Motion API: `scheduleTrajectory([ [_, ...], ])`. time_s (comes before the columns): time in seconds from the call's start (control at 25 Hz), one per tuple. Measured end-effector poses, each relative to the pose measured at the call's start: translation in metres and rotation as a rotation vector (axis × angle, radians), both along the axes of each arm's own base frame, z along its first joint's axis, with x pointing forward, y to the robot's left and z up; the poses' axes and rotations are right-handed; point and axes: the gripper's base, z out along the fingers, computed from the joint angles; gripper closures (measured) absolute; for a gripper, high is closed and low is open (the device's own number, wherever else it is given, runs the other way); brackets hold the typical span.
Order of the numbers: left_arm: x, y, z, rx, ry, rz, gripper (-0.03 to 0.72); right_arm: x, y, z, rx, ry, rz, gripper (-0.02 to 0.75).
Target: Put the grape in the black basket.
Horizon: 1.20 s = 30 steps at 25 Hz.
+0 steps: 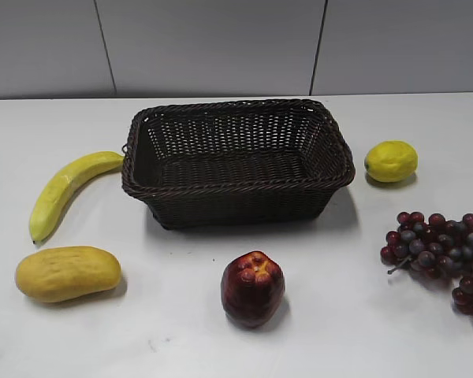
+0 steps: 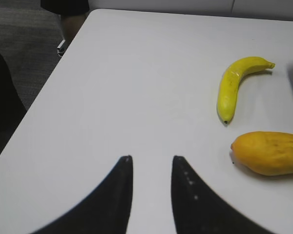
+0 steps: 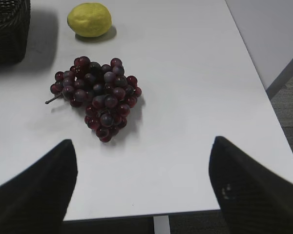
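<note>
The grape (image 1: 443,252) is a dark red-purple bunch lying on the white table at the right edge of the exterior view; it also shows in the right wrist view (image 3: 100,95) with its thin stem pointing left. The black basket (image 1: 236,187) stands empty in the middle of the table; its corner shows in the right wrist view (image 3: 9,29). My right gripper (image 3: 142,144) is open wide and empty, above the table's near edge, short of the grape. My left gripper (image 2: 151,158) is open and empty over bare table. Neither gripper shows in the exterior view.
A lemon (image 1: 391,161) lies right of the basket, behind the grape. A banana (image 1: 63,189) and a mango (image 1: 68,272) lie left of the basket. A dark red apple (image 1: 253,288) sits in front of it. The table's right edge (image 3: 263,92) is near the grape.
</note>
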Motion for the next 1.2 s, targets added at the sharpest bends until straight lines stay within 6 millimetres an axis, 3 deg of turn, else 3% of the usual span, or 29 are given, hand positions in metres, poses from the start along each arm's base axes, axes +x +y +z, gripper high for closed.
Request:
scheduleTrajectory([
  [0.28, 0.0, 0.0, 0.0, 0.0, 0.0, 0.0, 0.473, 0.001, 0.0, 0.0, 0.0, 0.005, 0.0, 0.098],
  [0.4, 0.0, 0.0, 0.0, 0.0, 0.0, 0.0, 0.473, 0.012, 0.001, 0.001, 0.039, 0.079, -0.011, 0.098],
  [0.88, 0.0, 0.0, 0.0, 0.0, 0.0, 0.0, 0.473, 0.09, 0.014, -0.008, 0.153, 0.504, 0.006, 0.127],
  [1.2, 0.0, 0.0, 0.0, 0.0, 0.0, 0.0, 0.473, 0.15, 0.019, -0.021, 0.188, 0.65, -0.019, 0.145],
])
